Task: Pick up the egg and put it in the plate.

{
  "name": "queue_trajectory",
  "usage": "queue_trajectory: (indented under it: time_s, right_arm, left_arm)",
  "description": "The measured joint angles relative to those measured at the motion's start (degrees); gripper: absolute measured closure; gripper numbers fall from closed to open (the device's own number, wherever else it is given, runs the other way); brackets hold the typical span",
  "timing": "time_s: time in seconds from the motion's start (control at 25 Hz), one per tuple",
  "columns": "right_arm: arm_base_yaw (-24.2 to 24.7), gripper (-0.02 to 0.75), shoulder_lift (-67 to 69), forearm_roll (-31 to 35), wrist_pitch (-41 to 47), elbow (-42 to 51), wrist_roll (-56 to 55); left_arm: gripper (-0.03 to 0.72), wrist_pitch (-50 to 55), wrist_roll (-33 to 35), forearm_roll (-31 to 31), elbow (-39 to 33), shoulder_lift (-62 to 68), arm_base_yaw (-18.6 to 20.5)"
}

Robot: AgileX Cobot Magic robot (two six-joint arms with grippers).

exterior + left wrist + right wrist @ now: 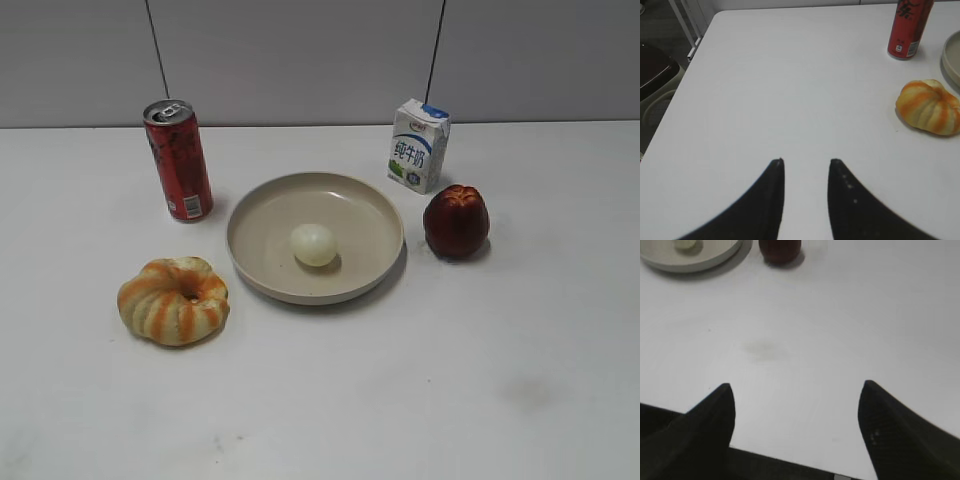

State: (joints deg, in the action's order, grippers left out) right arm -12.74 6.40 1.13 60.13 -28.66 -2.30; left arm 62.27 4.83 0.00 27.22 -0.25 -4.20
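The pale egg (314, 244) lies inside the beige plate (262, 214) at the middle of the white table. In the right wrist view the egg (685, 244) and plate (715, 257) show at the top left edge. My right gripper (796, 386) is open and empty near the table's front edge, well back from the plate. My left gripper (806, 161) is open and empty over bare table, to the left of the plate rim (949, 62). Neither gripper shows in the exterior view.
A red can (178, 160) stands left of the plate and a milk carton (418, 144) behind its right side. A dark red fruit (456, 222) sits right of the plate. An orange-striped ring bread (173, 300) lies front left. The table's left edge (677, 95) is near.
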Motion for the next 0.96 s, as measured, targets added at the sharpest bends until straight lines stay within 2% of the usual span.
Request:
queue_trajectory:
  time_s: [0.2,0.32,0.96]
  right_arm:
    - [8.77,0.160,-3.33,0.00,0.00,0.00,0.02]
    - [11.67,0.160,-4.41,0.00,0.00,0.00,0.02]
    - [12.25,0.161,-6.79,0.24,0.00,0.00,0.07]
  left_arm:
    - [0.452,0.00,0.00,0.00,0.00,0.00,0.00]
    - [0.452,0.00,0.00,0.00,0.00,0.00,0.00]
    - [0.452,0.00,0.00,0.00,0.00,-0.06,0.00]
